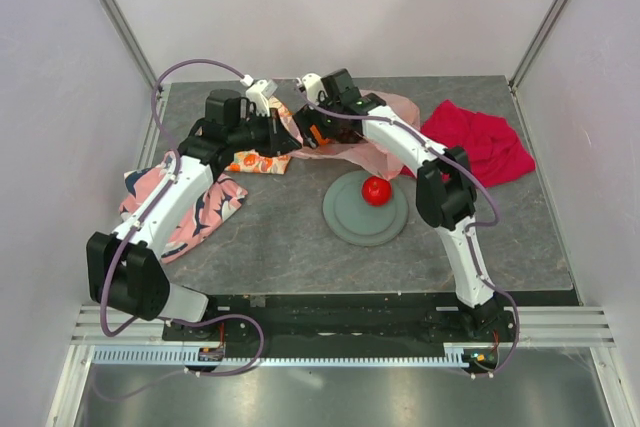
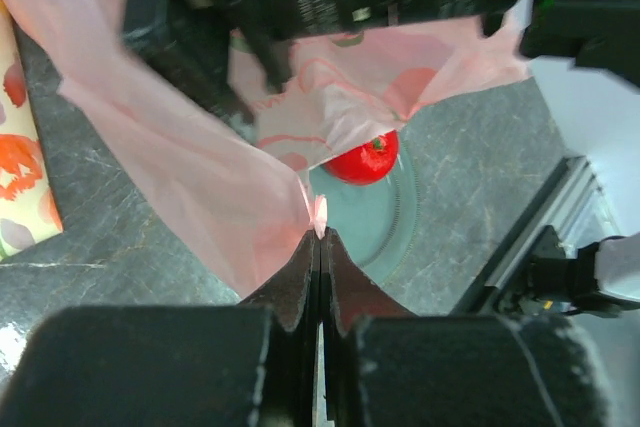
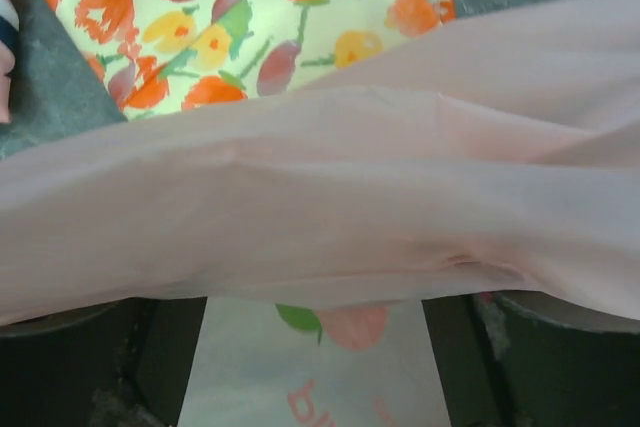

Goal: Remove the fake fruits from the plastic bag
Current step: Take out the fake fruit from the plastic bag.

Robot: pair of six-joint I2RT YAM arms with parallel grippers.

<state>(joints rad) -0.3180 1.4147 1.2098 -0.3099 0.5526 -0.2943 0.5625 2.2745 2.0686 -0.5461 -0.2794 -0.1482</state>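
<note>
One fake fruit shows, a red tomato (image 1: 376, 190) (image 2: 362, 159) lying on a round grey plate (image 1: 345, 222) (image 2: 385, 217). The pale-pink plastic bag (image 1: 385, 137) (image 2: 200, 167) (image 3: 330, 197) is behind the plate, held up between both arms. My left gripper (image 1: 283, 133) (image 2: 320, 234) is shut on a thin edge of the bag. The right gripper (image 1: 312, 131) (image 3: 315, 317) stands open at the bag's mouth, its dark fingers (image 3: 150, 357) wide apart with bag film draped across them. Nothing else inside the bag can be made out.
A flower-printed orange-and-white cloth (image 1: 255, 160) (image 3: 240, 17) lies under the grippers. A pink-and-navy cloth (image 1: 195, 202) lies at the left and a red cloth (image 1: 480, 139) at the back right. White walls close in the grey tabletop (image 1: 300, 247).
</note>
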